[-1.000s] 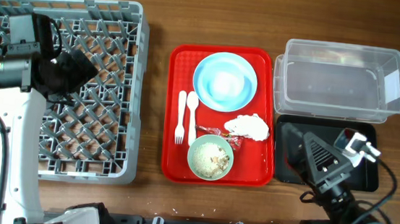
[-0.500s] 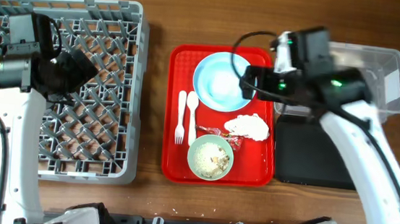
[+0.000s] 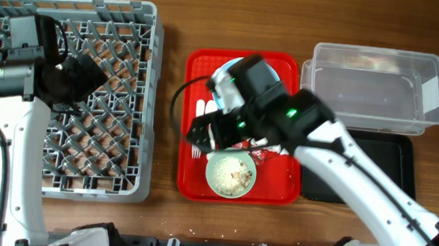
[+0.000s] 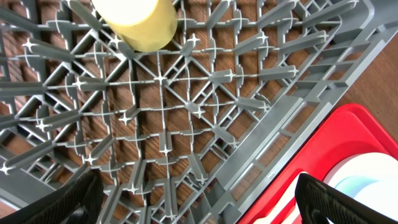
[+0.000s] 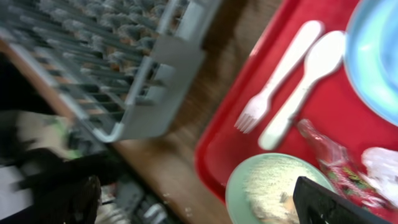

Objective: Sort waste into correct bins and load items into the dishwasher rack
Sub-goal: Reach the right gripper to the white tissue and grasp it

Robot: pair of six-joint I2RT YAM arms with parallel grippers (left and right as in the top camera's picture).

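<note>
My left gripper hangs open and empty over the grey dishwasher rack. In the left wrist view a yellow cup stands in the rack ahead of the open left gripper. My right gripper is open over the left part of the red tray, above the fork and spoon. Just below it, the green bowl holds rice crumbs. The blurred right wrist view shows the blue plate, red wrapper and white napkin. The open right gripper holds nothing.
A clear tub stands at the back right, with the black tray in front of it, partly under my right arm. Bare wooden table separates the rack from the red tray.
My right arm has swung from the right side, past the tub, leftward and down over the red tray's left part. The left arm has not moved.
</note>
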